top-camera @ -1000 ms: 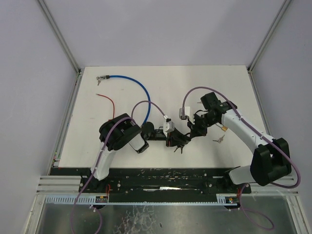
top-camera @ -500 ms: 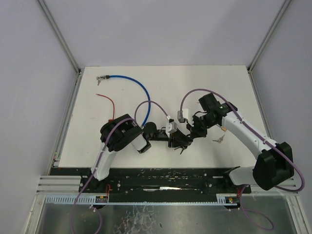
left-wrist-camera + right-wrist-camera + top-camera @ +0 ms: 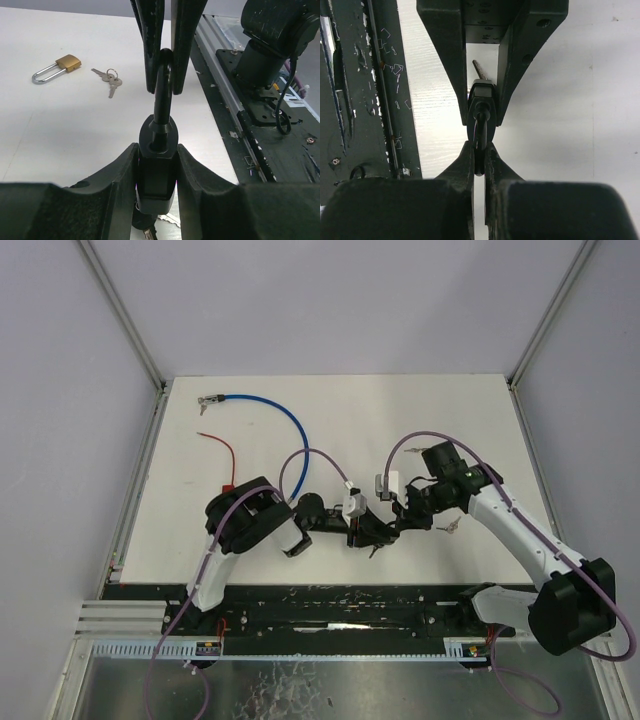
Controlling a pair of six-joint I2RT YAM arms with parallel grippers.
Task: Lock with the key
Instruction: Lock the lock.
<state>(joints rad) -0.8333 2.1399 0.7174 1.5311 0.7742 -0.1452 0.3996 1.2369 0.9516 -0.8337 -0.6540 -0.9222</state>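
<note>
Held near the table's (image 3: 420, 410) front edge, open surface behind, the black lock (image 3: 157, 132) runs left to right: left hand (image 3: 157, 150) clamped on its body, key (image 3: 477, 67) at the base, shackle (image 3: 162, 85) pointing right, pinched in the right hand (image 3: 480, 150). A cable (image 3: 285, 415) and red wire (image 3: 222, 447) lie far rear-left; brass lock (image 3: 60, 67) and keys (image 3: 110, 80) near the right hand.

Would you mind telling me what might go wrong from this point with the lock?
The right claw pinches only the thin shackle, so it may slip off. Both claws hold the black padlock, the left claw on its body; uneven motion could wrench it. Neither is free to turn the key.
</note>
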